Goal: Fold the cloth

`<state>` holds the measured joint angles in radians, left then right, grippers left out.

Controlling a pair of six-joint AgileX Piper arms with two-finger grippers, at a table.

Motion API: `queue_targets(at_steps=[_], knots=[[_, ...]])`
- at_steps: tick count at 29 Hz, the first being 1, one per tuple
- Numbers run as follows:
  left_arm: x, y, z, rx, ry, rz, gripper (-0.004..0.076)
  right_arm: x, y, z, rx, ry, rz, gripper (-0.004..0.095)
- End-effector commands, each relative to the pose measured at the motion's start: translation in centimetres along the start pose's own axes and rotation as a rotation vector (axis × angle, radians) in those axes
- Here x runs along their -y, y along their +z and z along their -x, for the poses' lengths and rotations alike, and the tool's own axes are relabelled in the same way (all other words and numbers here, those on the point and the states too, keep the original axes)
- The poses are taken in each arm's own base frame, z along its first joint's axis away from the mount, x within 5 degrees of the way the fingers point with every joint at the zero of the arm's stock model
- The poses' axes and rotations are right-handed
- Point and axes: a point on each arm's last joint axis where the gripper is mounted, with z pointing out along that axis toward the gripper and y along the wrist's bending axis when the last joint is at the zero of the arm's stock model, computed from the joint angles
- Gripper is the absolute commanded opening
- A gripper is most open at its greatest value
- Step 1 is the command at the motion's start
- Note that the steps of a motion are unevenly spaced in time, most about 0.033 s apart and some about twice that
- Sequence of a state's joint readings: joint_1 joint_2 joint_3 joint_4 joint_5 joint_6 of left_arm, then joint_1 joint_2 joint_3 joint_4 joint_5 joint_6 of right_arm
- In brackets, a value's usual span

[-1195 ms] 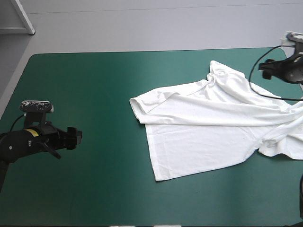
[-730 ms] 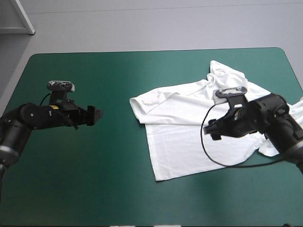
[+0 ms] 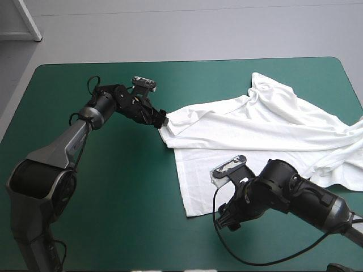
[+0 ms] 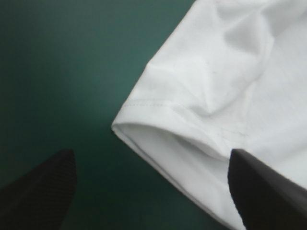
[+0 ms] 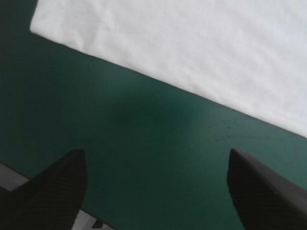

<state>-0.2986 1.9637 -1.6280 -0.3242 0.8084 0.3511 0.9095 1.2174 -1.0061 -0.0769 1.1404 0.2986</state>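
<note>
The white T-shirt (image 3: 249, 141) lies spread over the right half of the table, rumpled toward the right edge. My left gripper (image 3: 163, 119) is at the shirt's left sleeve (image 3: 176, 122). In the left wrist view it (image 4: 151, 155) stands open, and the sleeve's open cuff (image 4: 158, 139) lies between and just ahead of the fingers. My right gripper (image 3: 225, 218) is low over the table just in front of the shirt's bottom hem (image 3: 238, 204), near its front left corner. It (image 5: 156, 153) is open over bare cover, with the hem edge (image 5: 158, 76) ahead of it.
The teal-green cover (image 3: 96, 192) lies bare across the left half of the table and along the front edge. The shirt's crumpled right part (image 3: 346, 141) reaches the table's right edge.
The left arm swept in from the table's left side to the sleeve. The right arm came from the far right, across the shirt, down to the front hem. The shirt lies as before.
</note>
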Motion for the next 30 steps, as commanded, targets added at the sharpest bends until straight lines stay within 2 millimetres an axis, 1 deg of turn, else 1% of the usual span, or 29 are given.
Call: queue_targets(at_steps=[1,2,4,7,11,15,19,21,23,25,26,30], knots=[[0.9,-0.6,2.1,0.101,-0.014,-0.018,0.0618,-1.0,-1.3,-0.1,0.073,-0.037,0.006,0.0741],[0.7,0.4,2.0,0.093,-0.022,-0.019,0.0618,-1.4,-1.4,-0.2,0.078,-0.045,0.001,0.0741],[0.5,1.4,1.8,0.087,-0.032,-0.02,0.0618,-1.7,-1.4,-0.3,0.081,-0.06,0.001,0.0741],[0.5,2.0,1.7,0.085,-0.051,-0.033,0.0598,-1.9,-1.4,-0.4,0.081,-0.067,0.003,0.0741],[1.0,2.2,1.9,0.099,-0.093,-0.079,0.0508,-1.9,-1.4,-0.2,0.097,-0.076,0.0,0.0741],[1.8,2.8,1.7,0.079,-0.072,-0.084,0.037,-2.1,-1.2,0.2,0.127,-0.105,0.01,0.0737],[2.4,4.9,1.0,0.033,-0.064,-0.095,0.0214,-2.6,0.2,1.0,0.102,-0.142,0.004,0.0737],[2.5,5.7,0.7,0.011,-0.061,-0.1,0.0145,-3.0,1.3,1.5,0.091,-0.168,0.001,0.0737],[2.4,5.9,0.6,0.003,-0.055,-0.098,0.0088,-3.4,2.3,2.1,0.09,-0.184,0.005,0.0737],[2.4,5.9,0.6,0.003,-0.019,-0.097,0.0012,-3.9,3.5,2.8,0.102,-0.19,0.015,0.0737],[2.4,5.9,0.6,0.002,-0.003,-0.093,-0.0008,-4.1,4.1,3.1,0.107,-0.193,0.019,0.0737],[2.2,6.0,0.5,-0.006,0.02,-0.077,-0.001,-5.0,6.3,4.1,0.118,-0.198,0.04,0.0737]])
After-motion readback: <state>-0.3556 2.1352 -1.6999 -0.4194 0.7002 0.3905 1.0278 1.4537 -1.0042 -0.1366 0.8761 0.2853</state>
